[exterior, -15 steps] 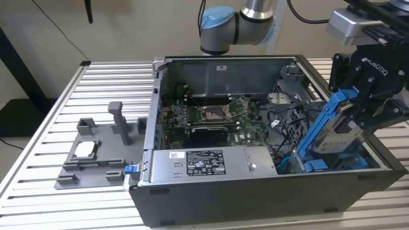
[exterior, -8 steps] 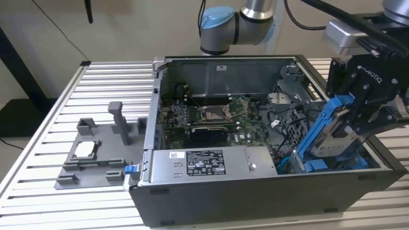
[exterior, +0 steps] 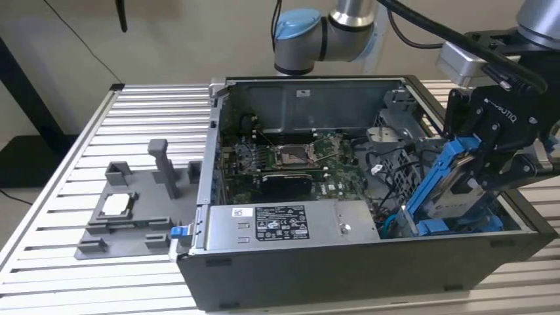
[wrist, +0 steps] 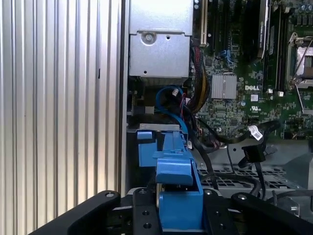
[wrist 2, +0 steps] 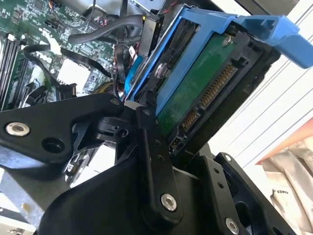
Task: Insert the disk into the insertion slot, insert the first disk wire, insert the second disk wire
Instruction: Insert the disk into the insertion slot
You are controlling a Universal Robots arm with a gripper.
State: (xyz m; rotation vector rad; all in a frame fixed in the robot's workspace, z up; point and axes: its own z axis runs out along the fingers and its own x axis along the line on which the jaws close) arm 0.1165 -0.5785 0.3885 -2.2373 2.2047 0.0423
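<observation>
In second wrist view, gripper [wrist 2: 194, 95] clamping disk [wrist 2: 208, 71], green underside exposed

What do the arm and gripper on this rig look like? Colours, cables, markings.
Arm: silver-grey tubes, rounded grey joint housings with light blue caps, black cables running alongside. Gripper: matt black, boxy body with white lettering, hinged link fingers pinned with silver bolts.
</observation>
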